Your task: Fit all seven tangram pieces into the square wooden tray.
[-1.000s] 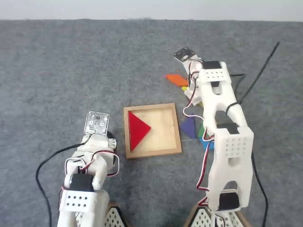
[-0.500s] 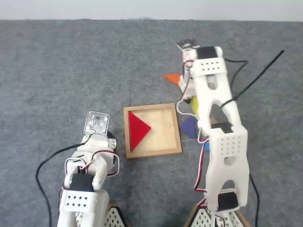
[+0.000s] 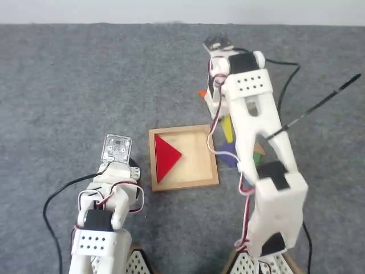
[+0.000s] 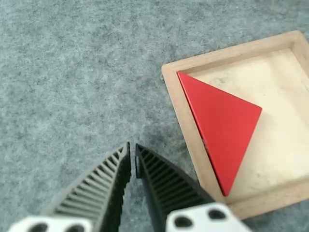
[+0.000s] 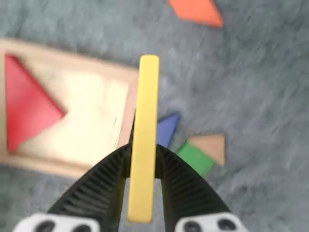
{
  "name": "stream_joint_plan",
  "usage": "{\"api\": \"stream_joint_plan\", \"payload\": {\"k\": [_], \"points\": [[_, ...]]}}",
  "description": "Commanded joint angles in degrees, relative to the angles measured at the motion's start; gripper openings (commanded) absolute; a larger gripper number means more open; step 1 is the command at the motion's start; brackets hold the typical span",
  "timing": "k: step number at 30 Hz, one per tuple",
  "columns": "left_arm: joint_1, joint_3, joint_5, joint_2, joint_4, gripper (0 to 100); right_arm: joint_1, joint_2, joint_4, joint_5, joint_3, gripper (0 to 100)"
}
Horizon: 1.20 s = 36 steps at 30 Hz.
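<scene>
Nearest the bases, the left gripper (image 4: 132,147) is seen shut and empty over the carpet, just left of the wooden tray (image 4: 227,55). Along the tray's left rim a red triangle (image 4: 219,125) is already laid flat. Beyond, the right gripper (image 5: 143,150) is clamped on a yellow piece (image 5: 147,96), held on edge at the tray's right rim, its long axis roughly along that rim. The free floor is judged to lie to its left. Farther off, an orange piece (image 5: 195,10) is left on the carpet.
</scene>
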State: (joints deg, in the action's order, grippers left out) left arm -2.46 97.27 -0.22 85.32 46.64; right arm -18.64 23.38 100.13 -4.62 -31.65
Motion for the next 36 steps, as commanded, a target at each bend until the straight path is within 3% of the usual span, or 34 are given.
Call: {"api": "stream_joint_plan", "payload": {"k": [1,7,10,21,28,36], "points": [[-0.3,-0.5,0.3,0.7,0.1,1,-1.5,-12.9,-8.0,0.3,15.1,0.6],[-0.3,-0.5,0.3,0.7,0.1,1,-4.7,-20.3,-29.3,0.9,38.9,0.7],[-0.3,-0.5,0.3,0.7,0.1,1,-5.8,-21.5,-36.4,6.2,43.9,0.7],[-0.3,-0.5,0.3,0.7,0.1,1,-14.9,-19.5,-44.4,28.2,44.1,0.9],[-0.3,-0.5,0.3,0.7,0.1,1,-17.3,-12.8,-49.8,33.5,44.0,1.0],[-0.3,-0.5,0.3,0.7,0.1,1,-19.3,-12.2,-50.1,33.4,44.0,3.3]]}}
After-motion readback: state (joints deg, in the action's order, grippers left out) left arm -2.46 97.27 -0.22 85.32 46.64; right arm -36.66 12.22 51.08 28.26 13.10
